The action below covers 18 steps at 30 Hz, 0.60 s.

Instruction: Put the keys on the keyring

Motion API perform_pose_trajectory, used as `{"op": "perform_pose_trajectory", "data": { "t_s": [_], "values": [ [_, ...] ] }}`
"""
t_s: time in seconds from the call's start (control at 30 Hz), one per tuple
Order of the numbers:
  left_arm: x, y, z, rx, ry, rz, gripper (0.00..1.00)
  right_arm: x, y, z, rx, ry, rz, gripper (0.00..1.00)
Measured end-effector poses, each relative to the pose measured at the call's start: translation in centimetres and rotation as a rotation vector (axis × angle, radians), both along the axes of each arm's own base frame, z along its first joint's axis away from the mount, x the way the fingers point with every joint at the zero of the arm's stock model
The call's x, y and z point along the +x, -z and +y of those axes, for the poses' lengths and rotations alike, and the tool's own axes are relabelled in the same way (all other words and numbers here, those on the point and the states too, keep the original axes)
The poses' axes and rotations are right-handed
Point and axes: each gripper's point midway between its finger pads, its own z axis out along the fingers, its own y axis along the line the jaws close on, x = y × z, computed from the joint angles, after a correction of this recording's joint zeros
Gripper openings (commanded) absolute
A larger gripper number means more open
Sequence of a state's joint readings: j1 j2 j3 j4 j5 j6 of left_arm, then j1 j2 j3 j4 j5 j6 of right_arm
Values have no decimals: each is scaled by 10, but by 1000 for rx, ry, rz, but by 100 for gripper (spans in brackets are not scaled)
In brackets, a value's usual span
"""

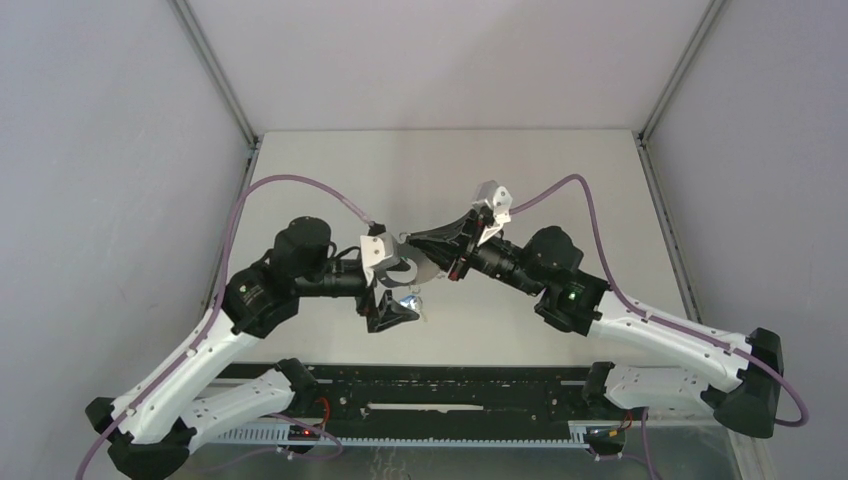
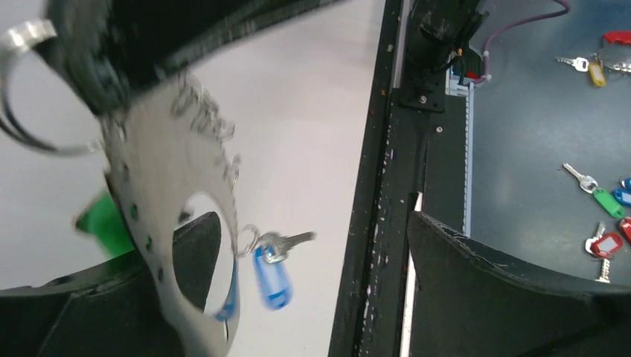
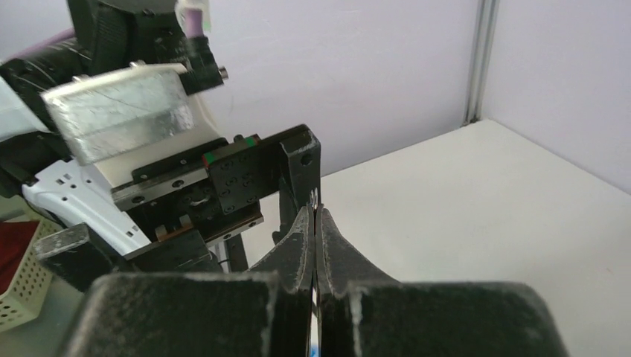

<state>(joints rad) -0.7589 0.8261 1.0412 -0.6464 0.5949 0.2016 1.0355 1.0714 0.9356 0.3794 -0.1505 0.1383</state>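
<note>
The keyring [image 2: 160, 178], a wide grey metal band, is held up in the air edge-on by my right gripper [image 3: 316, 216], which is shut on it. A blue-tagged key [image 2: 271, 271] dangles from a small wire loop on the band's rim. A green tag [image 2: 104, 223] shows partly behind the band. My left gripper [image 2: 312, 286] stands wide open with the blue key between its fingers, touching neither. From above, the keyring [image 1: 420, 268] and blue key [image 1: 408, 300] sit where the left gripper [image 1: 398, 285] and right gripper [image 1: 425, 250] meet.
A black rail [image 2: 387, 186] runs along the table's near edge. Beyond it, several spare keys with coloured tags [image 2: 603, 197] lie on a dark surface. A white perforated basket [image 3: 18, 297] stands at the left of the right wrist view.
</note>
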Motion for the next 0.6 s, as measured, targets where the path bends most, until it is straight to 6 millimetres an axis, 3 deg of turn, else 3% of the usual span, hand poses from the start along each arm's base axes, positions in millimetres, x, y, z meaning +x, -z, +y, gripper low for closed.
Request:
{"op": "perform_pose_trajectory", "data": {
  "t_s": [0.07, 0.13, 0.23, 0.33, 0.5, 0.6],
  "values": [
    [3, -4, -4, -17, 4, -14, 74, 2, 5, 4, -16, 20, 5, 0],
    [7, -6, -5, -23, -5, -30, 32, 4, 8, 5, -28, 36, 7, 0],
    [25, -1, -2, 15, -76, -73, 2, 9, 9, 3, -32, 65, 7, 0],
    [54, 10, 7, 75, -181, -144, 0, 9, 12, 1, -45, 74, 15, 3],
    [70, 30, 16, 164, -202, -265, 0, 13, 27, 1, -95, 101, 54, 25],
    [79, 49, 24, 243, -202, -333, 0, 19, 27, -3, -88, 138, 72, 60]
  ]
}}
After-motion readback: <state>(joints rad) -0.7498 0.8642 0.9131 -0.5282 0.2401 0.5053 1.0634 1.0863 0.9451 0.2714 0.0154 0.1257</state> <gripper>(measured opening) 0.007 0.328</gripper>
